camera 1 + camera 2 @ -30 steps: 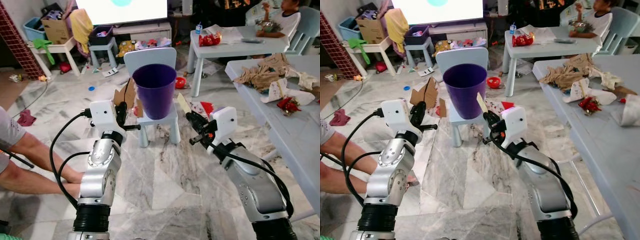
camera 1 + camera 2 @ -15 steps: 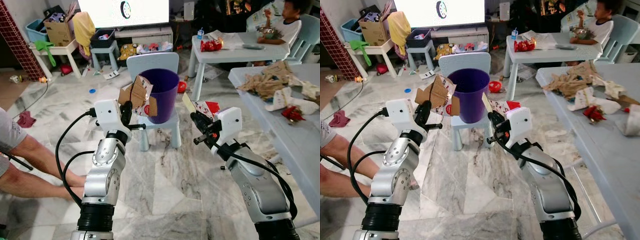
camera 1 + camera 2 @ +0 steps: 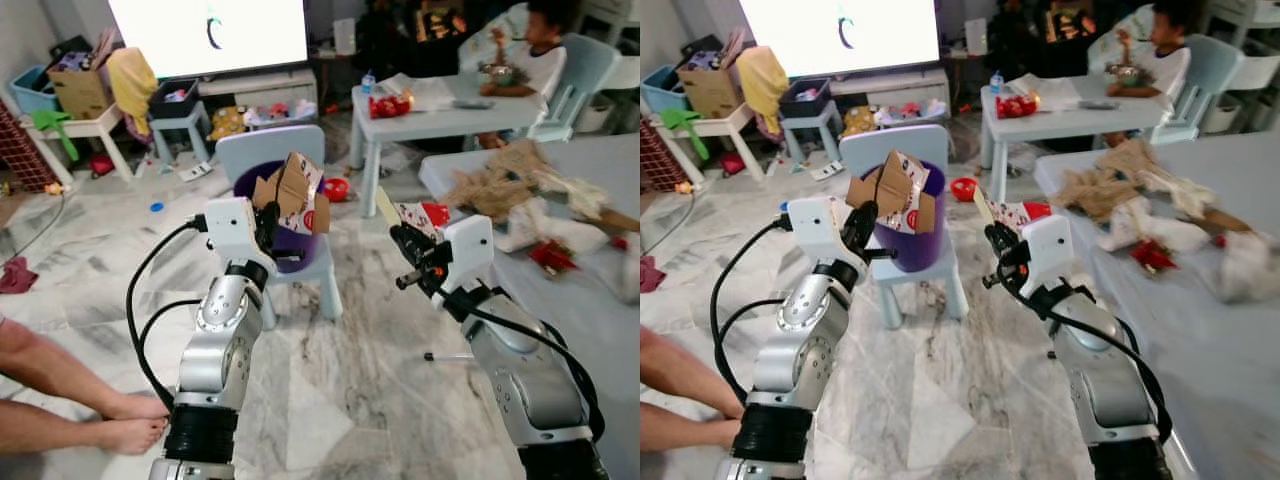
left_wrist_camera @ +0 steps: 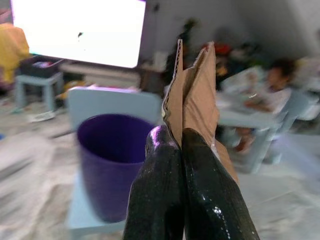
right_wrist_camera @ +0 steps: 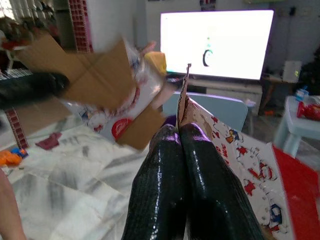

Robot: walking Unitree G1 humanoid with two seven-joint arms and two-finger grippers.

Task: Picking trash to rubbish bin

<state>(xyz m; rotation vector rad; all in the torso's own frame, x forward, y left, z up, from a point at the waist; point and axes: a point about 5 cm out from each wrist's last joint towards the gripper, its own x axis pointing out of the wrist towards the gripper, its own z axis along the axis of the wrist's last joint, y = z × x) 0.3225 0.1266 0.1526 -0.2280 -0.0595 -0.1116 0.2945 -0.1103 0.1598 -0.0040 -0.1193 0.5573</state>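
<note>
One purple bin (image 3: 912, 235) stands on one small pale-blue chair (image 3: 926, 276) on a grey-veined marble floor (image 3: 930, 400), with a lit screen (image 3: 840, 32) behind it, two pale tables (image 3: 1065, 100) to its right, the nearer strewn with brown paper, and a person's bare legs (image 3: 60, 385) left of it. The left gripper (image 3: 268, 222), raised beside the bin, pinches one torn cardboard carton (image 3: 292, 190) in front of it. The right gripper (image 3: 996, 240), raised right of the bin, clamps one printed cardboard piece (image 5: 240, 160).
</note>
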